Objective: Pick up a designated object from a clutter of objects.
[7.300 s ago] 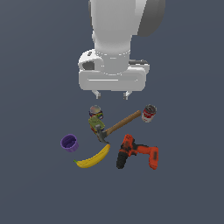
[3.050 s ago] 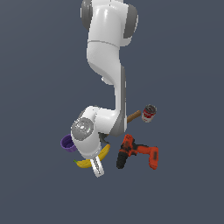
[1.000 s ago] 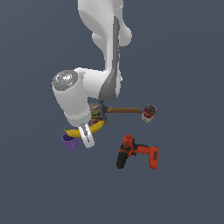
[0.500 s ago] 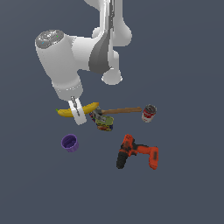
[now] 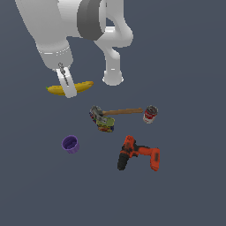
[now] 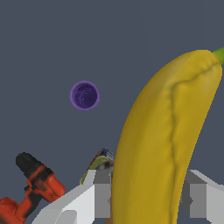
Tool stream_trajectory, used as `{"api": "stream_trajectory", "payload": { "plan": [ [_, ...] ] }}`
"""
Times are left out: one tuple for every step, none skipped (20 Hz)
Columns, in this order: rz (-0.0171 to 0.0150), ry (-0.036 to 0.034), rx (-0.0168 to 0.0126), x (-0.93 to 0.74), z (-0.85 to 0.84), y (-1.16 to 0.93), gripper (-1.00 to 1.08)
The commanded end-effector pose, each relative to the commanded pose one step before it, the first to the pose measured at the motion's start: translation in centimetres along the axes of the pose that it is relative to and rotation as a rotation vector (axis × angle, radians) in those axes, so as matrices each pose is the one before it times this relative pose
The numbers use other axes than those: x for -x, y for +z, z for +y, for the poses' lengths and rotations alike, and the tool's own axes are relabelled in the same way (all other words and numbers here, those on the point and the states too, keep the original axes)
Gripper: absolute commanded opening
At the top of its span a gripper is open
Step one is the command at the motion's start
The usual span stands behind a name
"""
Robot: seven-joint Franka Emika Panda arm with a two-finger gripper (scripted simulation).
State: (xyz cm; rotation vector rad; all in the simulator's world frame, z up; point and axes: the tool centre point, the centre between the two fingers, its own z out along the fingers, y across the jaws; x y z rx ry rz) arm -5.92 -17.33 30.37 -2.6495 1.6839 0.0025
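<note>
The yellow banana hangs well above the floor, at the exterior view's upper left, with my gripper shut on its middle. In the wrist view the banana fills the frame between my two white fingers. Below lies the clutter: a purple cup, a wooden-handled hammer with its head by a small multicoloured can, a red-labelled can and an orange-and-black drill. The wrist view shows the cup and drill far beneath.
The white arm's base post stands behind the clutter. The dark grey floor stretches around the objects on all sides.
My gripper has risen with the banana in it, lifting away from the cup and hammer towards the exterior view's upper left. The clutter on the floor has stayed put, except the hammer and the multicoloured can, which have shifted.
</note>
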Motion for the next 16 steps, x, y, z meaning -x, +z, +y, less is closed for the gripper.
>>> {"api": "stream_trajectory", "payload": {
  "plan": [
    [0.00114, -0.00021, -0.00021, -0.016, 1.310, -1.967, -1.00],
    [0.00033, 0.00006, 0.00035, -0.012, 0.444, -0.682, -1.00],
    [0.00000, 0.00000, 0.00000, -0.021, 0.426, -0.647, -1.00],
    [0.00048, 0.00001, 0.00050, -0.006, 0.381, -0.607, -1.00],
    [0.00000, 0.00000, 0.00000, -0.021, 0.367, -0.564, -1.00],
    [0.00000, 0.00000, 0.00000, -0.021, 0.335, -0.518, -1.00],
    [0.00000, 0.00000, 0.00000, -0.021, 0.302, -0.471, -1.00],
    [0.00000, 0.00000, 0.00000, -0.022, 0.266, -0.422, -1.00],
    [0.00032, -0.00019, 0.00031, -0.005, 0.212, -0.373, -1.00],
    [0.00000, 0.00000, 0.00000, -0.023, 0.193, -0.320, -1.00],
    [0.00000, 0.00000, 0.00000, -0.024, 0.158, -0.269, -1.00],
    [0.00000, 0.00000, 0.00000, -0.023, 0.124, -0.219, -1.00],
    [0.00027, -0.00060, 0.00021, 0.008, 0.062, -0.172, -1.00],
    [0.00000, 0.00000, 0.00000, -0.018, 0.062, -0.120, -1.00],
    [0.00000, 0.00000, 0.00000, -0.012, 0.035, -0.071, -1.00],
    [0.00000, 0.00000, 0.00000, -0.004, 0.011, -0.023, -1.00]
  ]
}}
